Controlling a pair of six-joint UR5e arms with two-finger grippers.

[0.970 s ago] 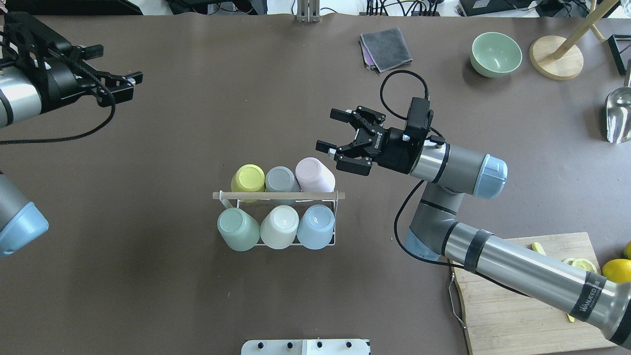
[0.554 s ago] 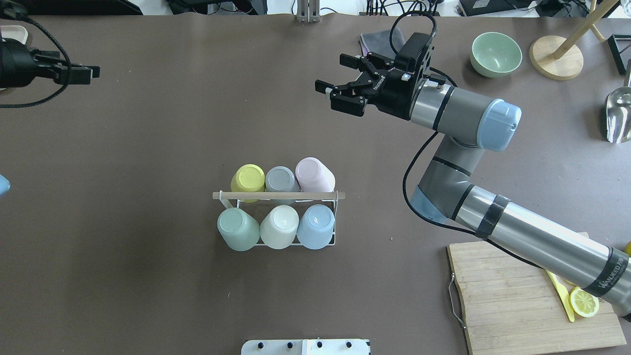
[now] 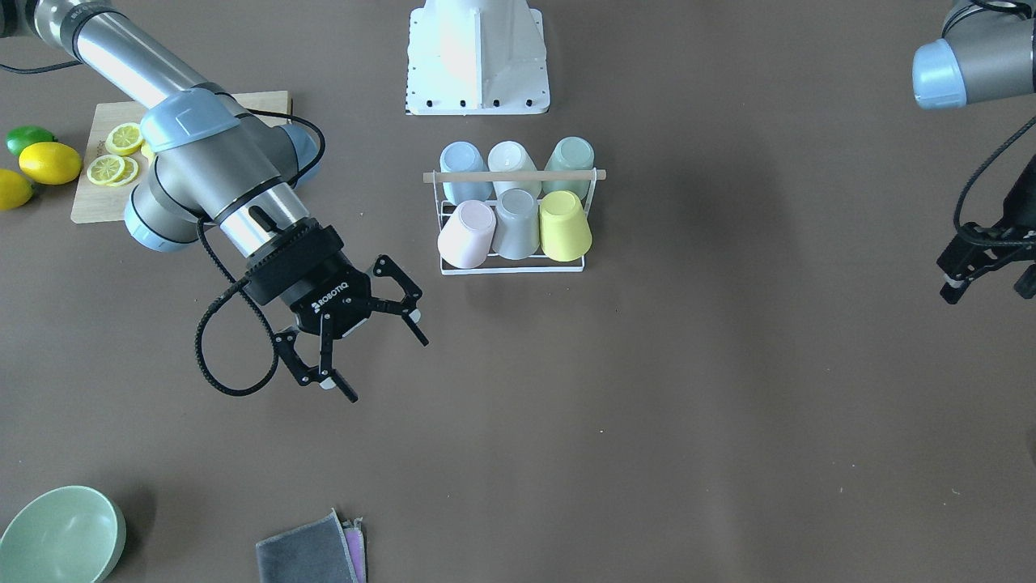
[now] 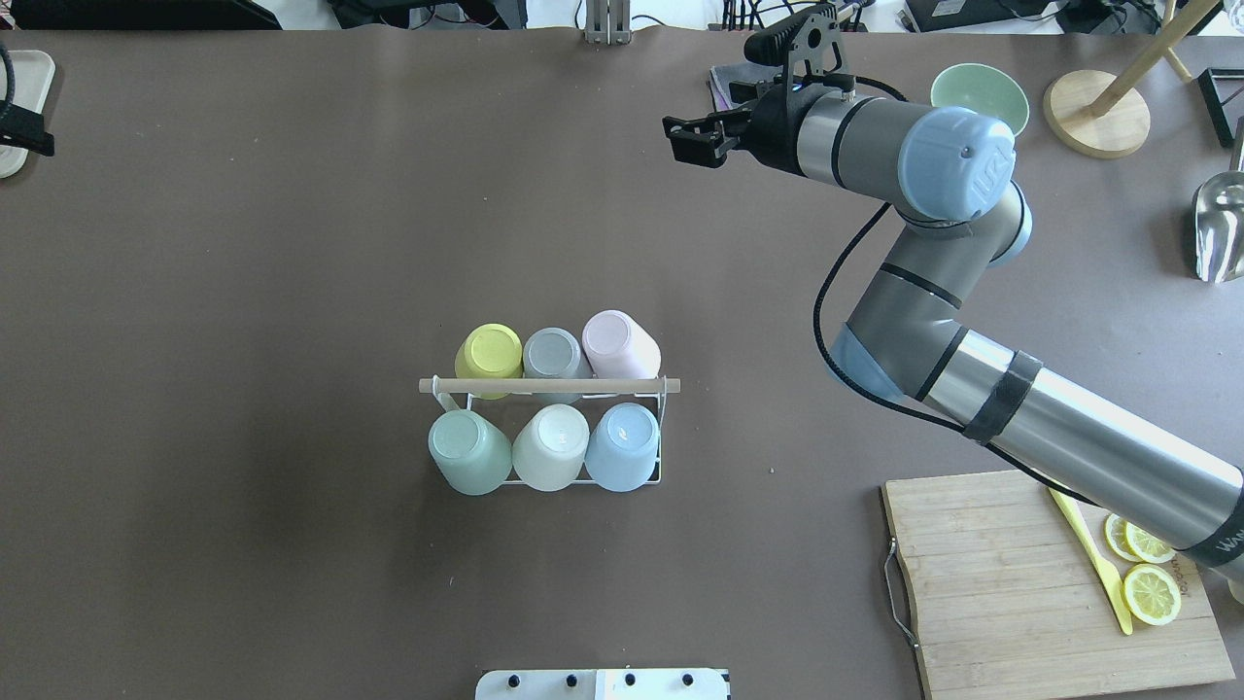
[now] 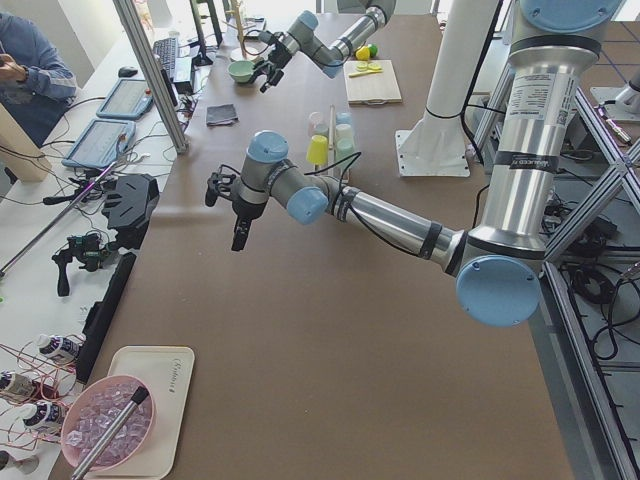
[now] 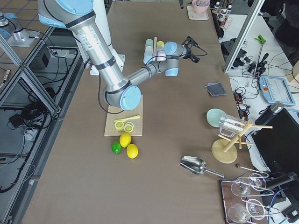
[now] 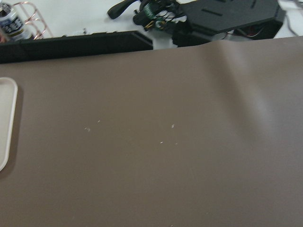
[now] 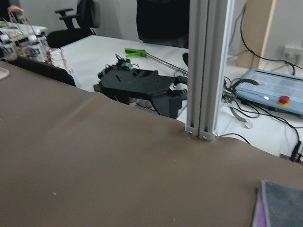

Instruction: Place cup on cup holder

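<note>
The cup holder [image 4: 549,386], a white wire rack with a wooden rod across its top, stands mid-table and also shows in the front view [image 3: 514,175]. Several upturned cups sit on it: yellow [image 4: 491,350], grey [image 4: 554,352] and pink [image 4: 617,345] on the far side, green [image 4: 466,447], cream [image 4: 551,445] and blue [image 4: 622,445] on the near side. My right gripper [image 3: 388,371] is open and empty, well beyond the rack near the table's far edge [image 4: 677,139]. My left gripper [image 3: 983,271] is open and empty, far off at the table's left side.
A grey cloth [image 3: 307,555] and a green bowl [image 4: 986,87] lie at the far edge near my right gripper. A cutting board [image 4: 1001,583] holds lemon slices and a yellow knife. A wooden stand [image 4: 1093,112], a metal scoop [image 4: 1220,228] and a tray [image 4: 24,73] are at the edges.
My right gripper has swung away from the pink cup's side up to the table's far edge. My left arm has drawn back leftward, almost out of the overhead view.
</note>
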